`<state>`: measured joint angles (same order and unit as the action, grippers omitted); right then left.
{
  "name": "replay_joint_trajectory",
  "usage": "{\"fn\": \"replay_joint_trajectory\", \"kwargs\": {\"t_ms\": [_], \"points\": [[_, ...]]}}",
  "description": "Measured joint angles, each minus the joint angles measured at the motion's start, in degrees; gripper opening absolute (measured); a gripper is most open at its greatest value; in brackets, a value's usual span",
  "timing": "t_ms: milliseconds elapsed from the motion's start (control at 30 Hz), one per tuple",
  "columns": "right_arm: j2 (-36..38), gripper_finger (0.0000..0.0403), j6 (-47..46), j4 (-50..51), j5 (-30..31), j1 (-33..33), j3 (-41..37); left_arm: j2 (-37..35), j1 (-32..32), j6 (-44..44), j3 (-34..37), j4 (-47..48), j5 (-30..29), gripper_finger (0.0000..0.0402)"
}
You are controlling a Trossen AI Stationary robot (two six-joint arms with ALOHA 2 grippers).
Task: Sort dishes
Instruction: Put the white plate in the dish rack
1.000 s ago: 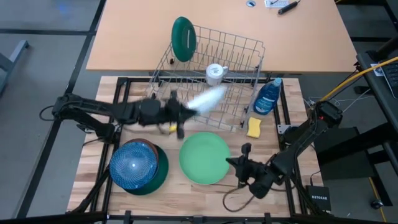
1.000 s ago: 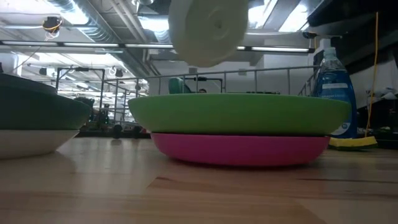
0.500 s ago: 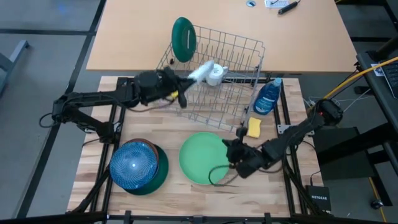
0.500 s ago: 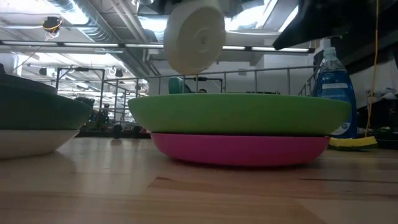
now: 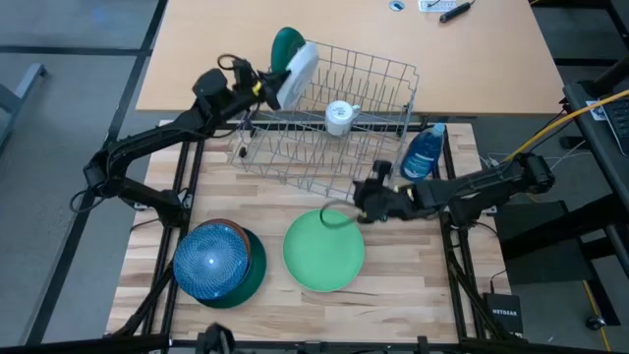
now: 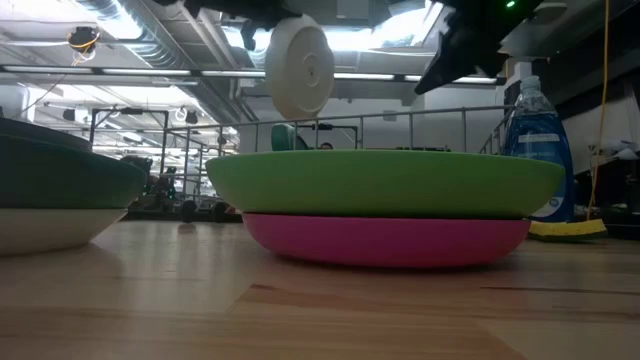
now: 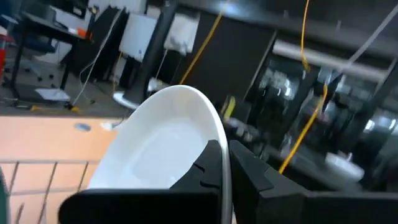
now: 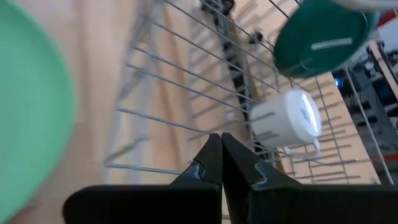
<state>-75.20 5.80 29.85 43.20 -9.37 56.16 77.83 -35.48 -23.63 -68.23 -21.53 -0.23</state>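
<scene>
A dark left gripper (image 5: 263, 87) reaches over the far left corner of a grey wire dish rack (image 5: 378, 81), its two fingers clamped on the rim of a round white plate (image 5: 298, 71). The plate stands on edge, tilted, just ahead of the gripper and right beside a round dark green plate (image 5: 282, 43) that stands upright in the rack's far left slot. In the left wrist view the white plate (image 7: 163, 140) fills the space in front of the fingers (image 7: 212, 163), which pinch its edge. From table height the white plate (image 6: 299, 68) hangs in the air above the stacked dishes.

The right gripper (image 5: 361, 202) sits at the near edge of the rack, fingers pressed together and holding nothing. Just beyond its tip, inside the rack, stands a small white mug (image 5: 339, 115) upside down. Directly below and near side of this gripper rests a large round light green plate (image 5: 324, 249) on the wooden table (image 5: 423, 295). The low view shows that this plate (image 6: 385, 181) sits on top of a pink plate (image 6: 385, 240). To the gripper's right stands a blue soap bottle (image 5: 424, 152).

Well to the left of the light green plate, near the table's front, a small blue bowl (image 5: 211, 261) is nested in a larger dark green bowl (image 5: 253, 275).
</scene>
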Motion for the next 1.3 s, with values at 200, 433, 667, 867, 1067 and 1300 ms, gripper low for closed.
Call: {"fn": "replay_joint_trajectory", "kwargs": {"t_ms": [200, 433, 667, 867, 1067, 1300], "points": [[1.50, 0.0001, 4.39, -2.71, -7.27, 12.28, 0.00, 6.28, -5.51, -8.97, -0.01, -9.29, 5.32, 0.0000], [1.62, 0.0001, 12.21, -11.94, -24.20, 26.31, 0.02, 17.36, -9.35, -18.37, 0.00, -26.29, 6.09, 0.0000], [1.62, 0.0001, 13.97, -17.31, -33.02, 36.25, 0.02, 28.79, -11.70, -28.79, -2.88, -36.05, 5.62, 0.0000], [1.61, 0.0001, 13.97, -17.83, -35.30, 40.59, 0.02, 36.95, -11.76, -30.29, -9.95, -37.18, 5.79, 0.0000], [1.60, 0.0001, 13.98, -17.77, -35.31, 41.40, 0.02, 39.68, -11.81, -31.70, -15.13, -38.11, 5.86, 0.0000], [1.60, 0.0001, 14.03, -17.76, -35.32, 41.31, 0.03, 39.81, -12.09, -28.22, -17.64, -37.93, 5.20, 0.0000]]}}
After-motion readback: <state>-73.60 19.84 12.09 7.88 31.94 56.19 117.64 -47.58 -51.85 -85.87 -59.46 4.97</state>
